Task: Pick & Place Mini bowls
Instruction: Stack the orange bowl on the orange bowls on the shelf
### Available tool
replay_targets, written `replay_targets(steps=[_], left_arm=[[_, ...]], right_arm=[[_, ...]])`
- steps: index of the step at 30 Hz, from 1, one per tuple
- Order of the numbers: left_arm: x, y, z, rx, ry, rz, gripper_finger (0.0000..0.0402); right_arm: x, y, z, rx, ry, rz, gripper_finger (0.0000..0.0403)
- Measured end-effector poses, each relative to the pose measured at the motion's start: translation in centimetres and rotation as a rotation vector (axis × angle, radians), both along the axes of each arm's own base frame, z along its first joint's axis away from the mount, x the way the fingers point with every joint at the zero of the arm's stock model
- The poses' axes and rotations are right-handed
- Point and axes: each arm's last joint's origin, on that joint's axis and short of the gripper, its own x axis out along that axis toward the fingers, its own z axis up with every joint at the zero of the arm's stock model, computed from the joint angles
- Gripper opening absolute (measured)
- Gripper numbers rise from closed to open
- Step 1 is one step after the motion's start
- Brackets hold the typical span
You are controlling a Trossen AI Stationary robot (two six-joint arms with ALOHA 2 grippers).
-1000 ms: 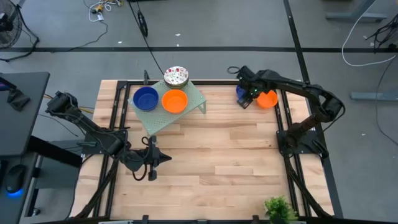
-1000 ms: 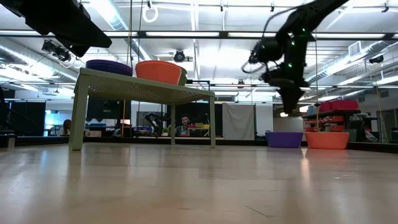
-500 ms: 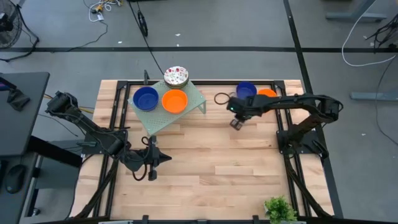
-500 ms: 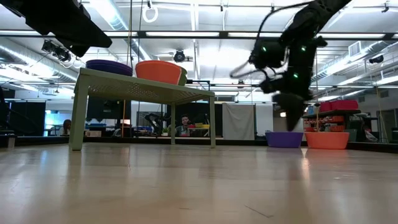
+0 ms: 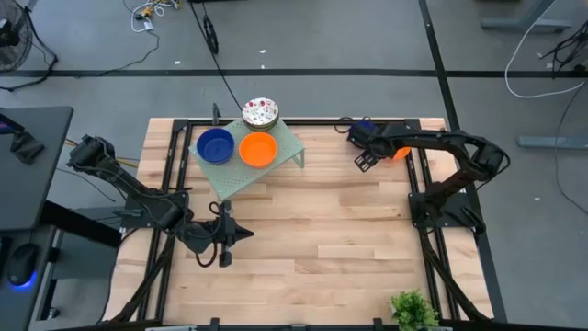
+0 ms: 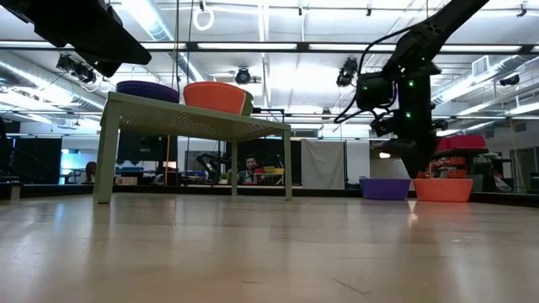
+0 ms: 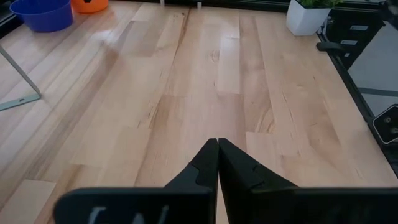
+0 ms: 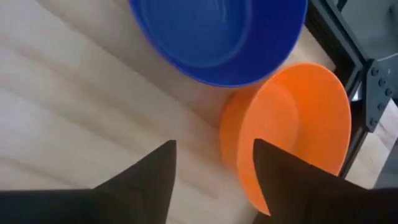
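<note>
A blue mini bowl (image 8: 217,37) and an orange mini bowl (image 8: 292,118) stand side by side on the table at its far right; they also show in the high view, blue (image 5: 365,125) and orange (image 5: 401,151). My right gripper (image 8: 214,168) is open and empty. It hovers just on the near side of these bowls (image 5: 364,162), with the orange bowl's rim below the gap between its fingers. A blue bowl (image 5: 215,145), an orange bowl (image 5: 258,149) and a speckled bowl (image 5: 260,113) rest on the pale green rack (image 5: 285,170). My left gripper (image 7: 217,146) is shut and empty, well above the table near its left side (image 5: 243,234).
The rack stands on thin legs at the far left of the table (image 6: 194,122). A potted plant (image 5: 412,311) stands at the near right corner. Black frame rails (image 5: 427,175) run along the table's sides. Bare wood (image 5: 322,230) lies between the arms.
My right gripper swung away from the two bowls toward the table's middle and near side, then came back toward them and now hovers beside them. The bowls have stayed in place.
</note>
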Motion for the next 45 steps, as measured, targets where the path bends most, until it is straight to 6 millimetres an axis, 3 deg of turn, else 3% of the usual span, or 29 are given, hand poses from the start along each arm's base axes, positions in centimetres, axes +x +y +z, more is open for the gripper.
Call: replay_targets(steps=[5,11,18,27,36,45], left_arm=[[0.0,0.0,0.0,-0.006,0.003,-0.009,0.0016],[0.0,0.0,0.0,-0.006,0.003,-0.009,0.0016],[0.0,0.0,0.0,-0.005,0.002,-0.006,0.0016],[0.0,0.0,0.0,0.003,-0.004,0.01,0.0016],[0.0,0.0,0.0,0.003,-0.004,0.011,0.0016],[0.0,0.0,0.0,0.003,-0.004,0.011,0.0016]], right_arm=[[-1.0,-0.6,-1.1,0.008,-0.002,-0.021,0.0226],[-2.3,-0.5,-3.3,0.033,-0.007,-0.004,0.0208],[-2.4,-0.3,-3.5,0.042,0.011,0.032,0.0171],[-1.3,0.9,-2.6,0.069,0.045,0.094,0.0138],[0.1,2.4,-2.5,0.174,-0.042,0.184,0.0135],[1.3,4.6,-2.5,0.227,-0.071,0.276,0.0102]])
